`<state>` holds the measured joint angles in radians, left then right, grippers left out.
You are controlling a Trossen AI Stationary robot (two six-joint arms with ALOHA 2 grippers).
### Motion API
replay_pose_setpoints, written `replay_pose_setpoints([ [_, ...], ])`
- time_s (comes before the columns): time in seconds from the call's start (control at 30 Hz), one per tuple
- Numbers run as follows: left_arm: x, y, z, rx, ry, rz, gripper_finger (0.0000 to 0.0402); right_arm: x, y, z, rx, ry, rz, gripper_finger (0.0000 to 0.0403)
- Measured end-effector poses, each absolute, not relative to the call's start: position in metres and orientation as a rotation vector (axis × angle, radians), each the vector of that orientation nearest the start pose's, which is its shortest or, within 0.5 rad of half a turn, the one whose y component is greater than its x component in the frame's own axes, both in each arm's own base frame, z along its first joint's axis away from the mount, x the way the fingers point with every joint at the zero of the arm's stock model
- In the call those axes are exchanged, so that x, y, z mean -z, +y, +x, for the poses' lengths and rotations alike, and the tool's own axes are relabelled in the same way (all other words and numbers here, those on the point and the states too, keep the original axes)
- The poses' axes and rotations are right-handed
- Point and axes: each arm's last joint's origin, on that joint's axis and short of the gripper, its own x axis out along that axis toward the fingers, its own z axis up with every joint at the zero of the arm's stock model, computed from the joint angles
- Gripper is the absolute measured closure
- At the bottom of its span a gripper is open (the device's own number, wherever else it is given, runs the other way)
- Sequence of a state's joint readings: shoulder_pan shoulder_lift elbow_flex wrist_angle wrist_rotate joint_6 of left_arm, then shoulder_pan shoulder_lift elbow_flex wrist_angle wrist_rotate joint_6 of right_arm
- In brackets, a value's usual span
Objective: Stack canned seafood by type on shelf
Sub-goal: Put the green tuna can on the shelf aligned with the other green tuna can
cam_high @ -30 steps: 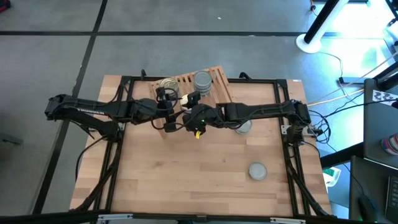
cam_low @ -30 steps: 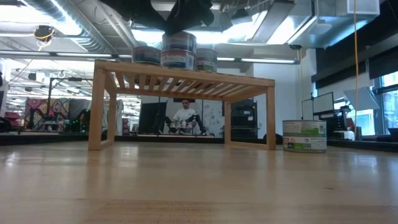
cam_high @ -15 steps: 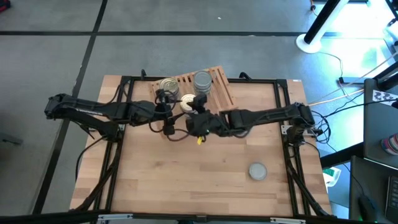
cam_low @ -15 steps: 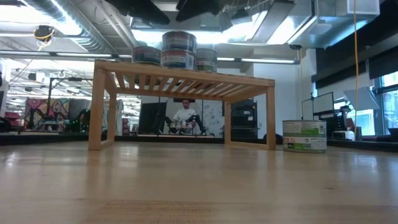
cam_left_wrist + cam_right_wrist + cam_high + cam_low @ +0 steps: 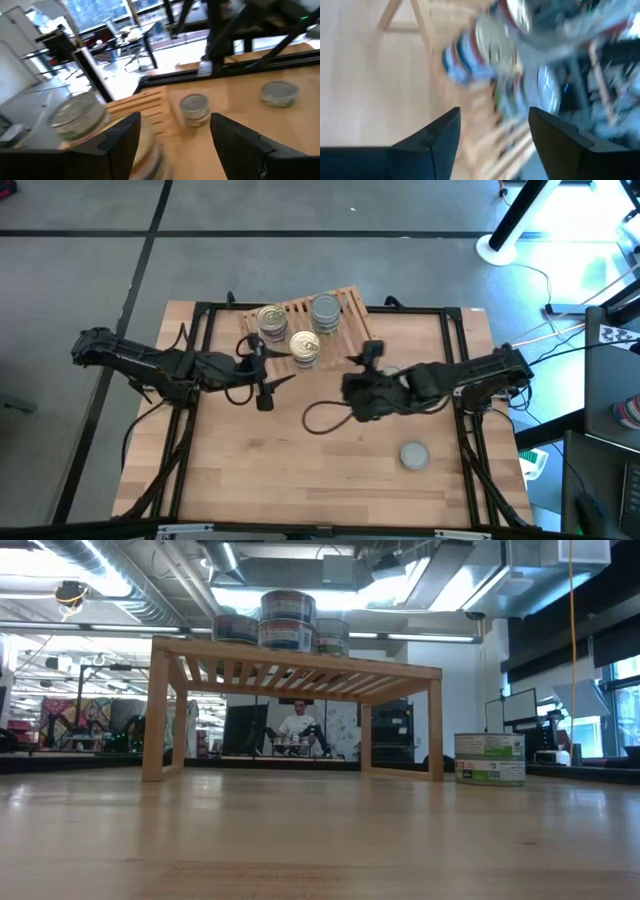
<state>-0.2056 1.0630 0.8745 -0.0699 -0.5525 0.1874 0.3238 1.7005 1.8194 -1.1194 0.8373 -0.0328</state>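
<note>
High view: I see the shelf [image 5: 345, 320] at the far middle of the table [image 5: 330, 470], slightly skewed. Three stacks of tins sit on it: a gold-topped stack [image 5: 271, 320] at its left end, a second gold-topped stack [image 5: 305, 346] at the near edge just beside the first, and a grey-topped stack [image 5: 325, 310] toward the far edge.

Left gripper [image 5: 268, 383] is over the table just in front of the shelf's left end, apart from every tin. Left wrist view shows its fingers [image 5: 120, 135] spread with nothing between them.

Right gripper [image 5: 362, 362] is over the table to the right of the shelf's near corner. Right wrist view, blurred, shows its fingers [image 5: 440, 135] apart and empty, with the shelf and stacks beyond.

Off the shelf: one grey-topped tin [image 5: 414, 454] lies alone on the near right part of the table, well apart from the rest. Low view shows a stack of two green-labelled tins [image 5: 489, 758] on the table right of the shelf; from above I cannot make it out under the right arm.

Low view also shows the middle stack [image 5: 287, 620] two tins high, standing in front of stacks on either side that only look lower. A person [image 5: 297, 725] is seated in the room behind, seen under the shelf.
</note>
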Motion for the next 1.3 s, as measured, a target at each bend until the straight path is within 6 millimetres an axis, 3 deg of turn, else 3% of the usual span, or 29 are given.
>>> replay_pose_setpoints([
  [0.2, -0.319, -0.051, 0.236, -0.249, 0.26, 0.262, 0.0165, -0.375, 0.084, 0.28, 0.628, 1.053, -0.325, 0.0168],
  [0.4, -0.306, -0.064, 0.249, -0.206, 0.285, 0.275, 0.0165, -0.352, 0.089, 0.271, 0.623, 1.051, -0.284, 0.0168],
  [0.57, -0.287, -0.075, 0.263, -0.166, 0.343, 0.278, 0.0165, -0.318, 0.087, 0.262, 0.654, 1.162, -0.217, 0.0168],
  [0.93, -0.249, -0.09, 0.284, -0.133, 0.465, 0.305, 0.0165, -0.249, 0.105, 0.255, 0.429, 1.469, 0.256, 0.0168],
  [1.3, -0.238, -0.094, 0.289, -0.132, 0.492, 0.302, 0.0165, -0.198, 0.13, 0.22, 0.337, 1.676, 0.283, 0.0169],
])
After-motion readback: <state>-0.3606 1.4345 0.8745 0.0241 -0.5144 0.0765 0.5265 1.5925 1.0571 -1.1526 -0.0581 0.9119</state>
